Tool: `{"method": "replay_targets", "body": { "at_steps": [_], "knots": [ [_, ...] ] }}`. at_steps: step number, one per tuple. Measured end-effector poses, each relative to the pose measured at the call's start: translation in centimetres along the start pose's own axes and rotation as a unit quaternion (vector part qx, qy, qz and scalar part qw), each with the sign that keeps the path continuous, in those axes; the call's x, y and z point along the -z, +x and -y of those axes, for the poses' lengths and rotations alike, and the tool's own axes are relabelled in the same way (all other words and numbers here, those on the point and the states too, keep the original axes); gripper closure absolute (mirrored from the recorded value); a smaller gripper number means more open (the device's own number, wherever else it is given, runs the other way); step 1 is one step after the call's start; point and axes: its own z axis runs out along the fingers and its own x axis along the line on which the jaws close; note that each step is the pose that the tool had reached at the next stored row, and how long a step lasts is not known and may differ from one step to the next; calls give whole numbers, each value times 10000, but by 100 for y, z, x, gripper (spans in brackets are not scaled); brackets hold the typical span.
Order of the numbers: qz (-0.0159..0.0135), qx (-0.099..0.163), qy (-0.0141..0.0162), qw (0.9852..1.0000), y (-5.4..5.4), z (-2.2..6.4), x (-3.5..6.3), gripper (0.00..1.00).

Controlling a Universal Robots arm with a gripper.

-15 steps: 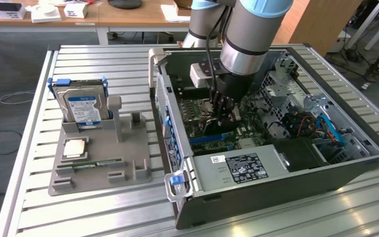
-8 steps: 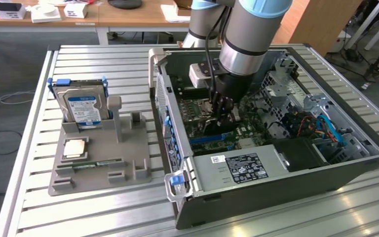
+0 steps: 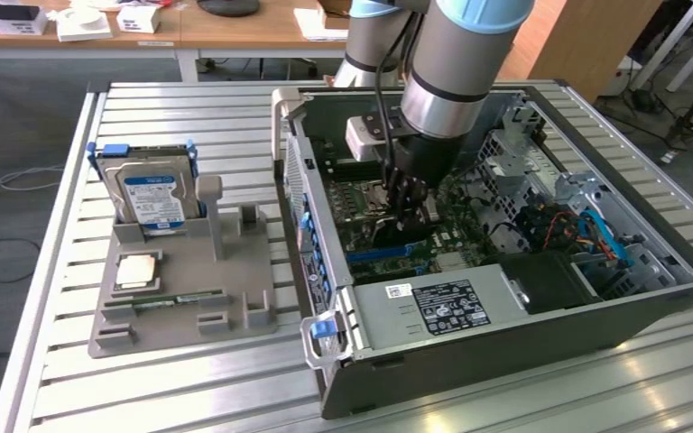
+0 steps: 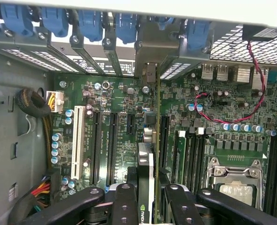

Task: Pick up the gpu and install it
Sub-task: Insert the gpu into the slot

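Exterior view's left: slatted metal worktop [image 3: 142,397] carried a gray holder [image 3: 232,298]. A hard drive [image 3: 152,194] with a blue label stood upright in the holder's far end. Nearer the camera on the same holder lay a square chip [image 3: 137,269], flat, and just below it a narrow RAM stick [image 3: 178,299], also flat.

Middle of the frame: open computer case [image 3: 503,352] lay on its side on the worktop, just beside the holder, with the motherboard [image 3: 359,198] facing up. The arm [image 3: 455,63] came down from the upper edge of the frame into the case. The pincer [image 3: 410,203] was low over the board, clamped on the gpu [image 3: 389,236], a dark card held on edge right above a blue slot [image 3: 383,253]. Could not tell whether the card's lower edge sat in the slot.

Exterior view's right: a power supply [image 3: 443,307] with a white label sat in the near corner of the case, drive bays and blue cables behind it.

Wrist view: the black fingers [image 4: 125,206] of the pincer [image 4: 148,193] pressed both faces of the gpu [image 4: 146,164], which showed edge-on, standing upright over the green motherboard [image 4: 213,108]. The card ran toward the rear wall with its row of blue latches [image 4: 89,23]. A white slot [image 4: 77,140] and black slots lay to one side of the card, the CPU socket [image 4: 234,178] and a red-black wire [image 4: 256,79] to the other.
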Motion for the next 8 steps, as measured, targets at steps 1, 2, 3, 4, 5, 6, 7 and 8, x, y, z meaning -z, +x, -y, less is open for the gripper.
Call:
{"method": "replay_targets", "body": {
  "at_steps": [1, 2, 3, 4, 5, 6, 7, 8],
  "knots": [
    [0, 0, 0, 10000, 0, 0, 0, 73],
    [0, 0, 0, 10000, 0, 0, 0, 73],
    [0, 0, 0, 10000, 0, 0, -1, 73],
    [0, 0, 0, 10000, 0, 0, -1, 73],
    [1, 0, 1, 10000, -1, 0, -2, 73],
    [1, 0, 1, 10000, -2, 0, -3, 73],
    [1, 0, 1, 10000, -4, 1, -4, 73],
    [1, 0, 1, 10000, -5, 0, -4, 73]
  ]
}}
